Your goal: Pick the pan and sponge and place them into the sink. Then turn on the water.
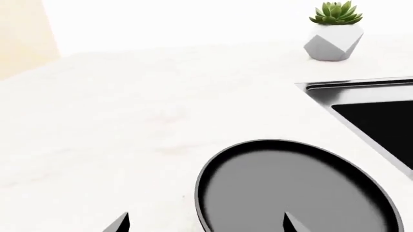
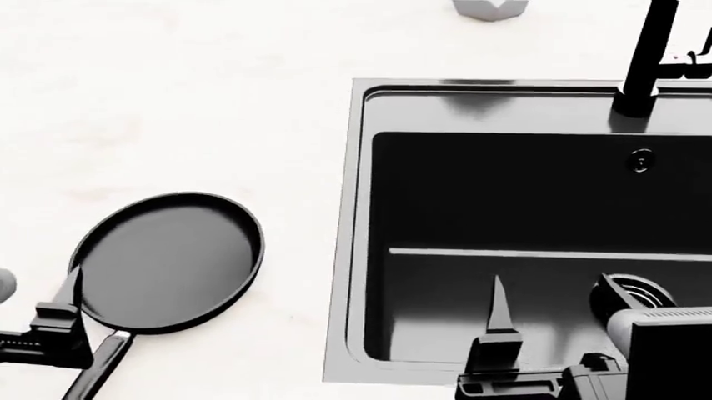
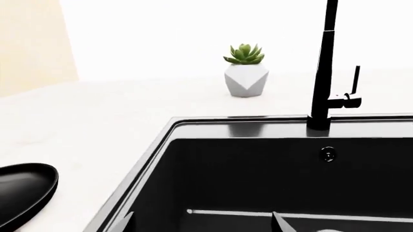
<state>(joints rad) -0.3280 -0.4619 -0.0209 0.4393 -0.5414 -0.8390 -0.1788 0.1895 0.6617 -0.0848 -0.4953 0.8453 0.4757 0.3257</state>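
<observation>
The black pan (image 2: 167,262) lies on the white counter left of the sink (image 2: 356,208), its handle (image 2: 100,367) pointing toward me. My left gripper (image 1: 206,224) is open and empty, low over the pan's near-left rim (image 1: 203,193), with one fingertip over the pan bottom and the other over the counter. One of its fingers (image 2: 69,292) shows in the head view. My right gripper (image 3: 201,223) is open and empty over the black basin; both fingers show in the head view. The sponge is out of view. No water runs from the faucet (image 2: 645,58).
A round metal drain (image 2: 639,296) sits in the basin floor and an overflow hole (image 2: 639,160) in the back wall. A potted succulent (image 3: 245,72) stands behind the sink's left corner. The faucet lever (image 3: 355,79) points up. A beige wall (image 1: 22,34) edges the counter.
</observation>
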